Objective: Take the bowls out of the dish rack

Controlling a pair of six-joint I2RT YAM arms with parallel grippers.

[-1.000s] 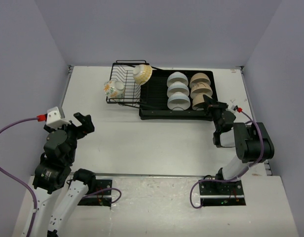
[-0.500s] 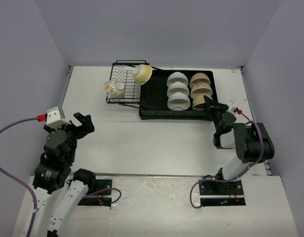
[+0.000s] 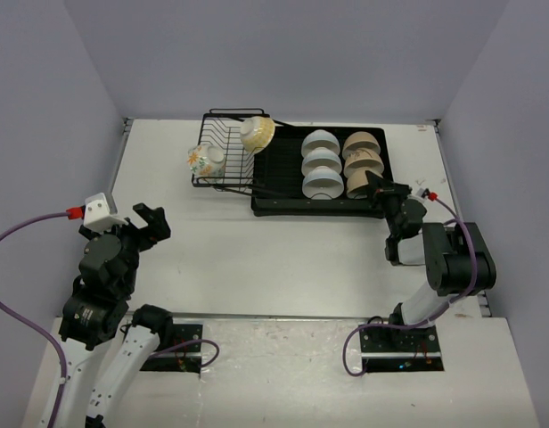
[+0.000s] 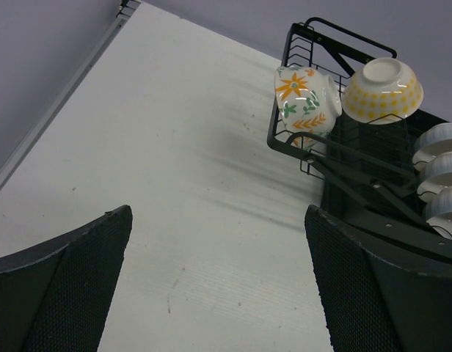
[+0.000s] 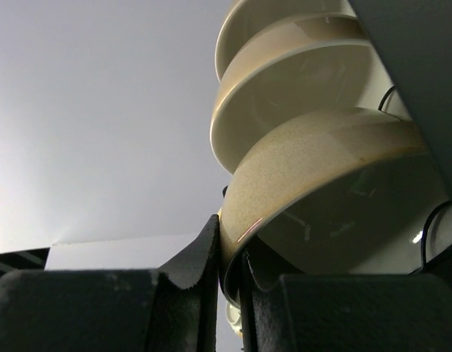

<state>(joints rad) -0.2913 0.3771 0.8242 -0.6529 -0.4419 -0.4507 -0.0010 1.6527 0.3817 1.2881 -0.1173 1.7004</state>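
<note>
Two robot arms bolted at the near edge of a pale tabletop (image 3: 257, 254) face a black dish rack (image 3: 283, 174) set toward the far side, with eight bowls in it. The right end effector (image 5: 230, 253) is clenched on the nearest cream bowl (image 5: 321, 165), the lip of the speckled bowl pinched between its two dark fingers, at the near right corner of the rack's shallow drain tray (image 3: 279, 203). That bowl stands on edge at the front of a row of three, with the middle cream bowl (image 3: 364, 164) and the far cream bowl (image 3: 362, 143) close behind it. Just to the left in the same tray runs a matching row of white bowls (image 3: 321, 162), three of them, also on edge. At the rack's left end, in the wire basket (image 3: 223, 147), the yellow patterned bowl (image 4: 382, 91) leans at the far right corner, its base turned toward the left wrist camera. Beside it the floral bowl (image 4: 305, 101), white with orange flowers and green leaves, lies tipped against the basket's left side and pokes out past the wires. The left end effector (image 3: 150, 223) is released, its fingers spread wide and holding nothing. It hovers over bare tabletop on the left, well apart from the rack, its wrist camera looking up the tabletop toward the basket and the two patterned bowls. The right arm is folded low at the right edge of the tabletop, its wrist reaching in toward the tray.
</note>
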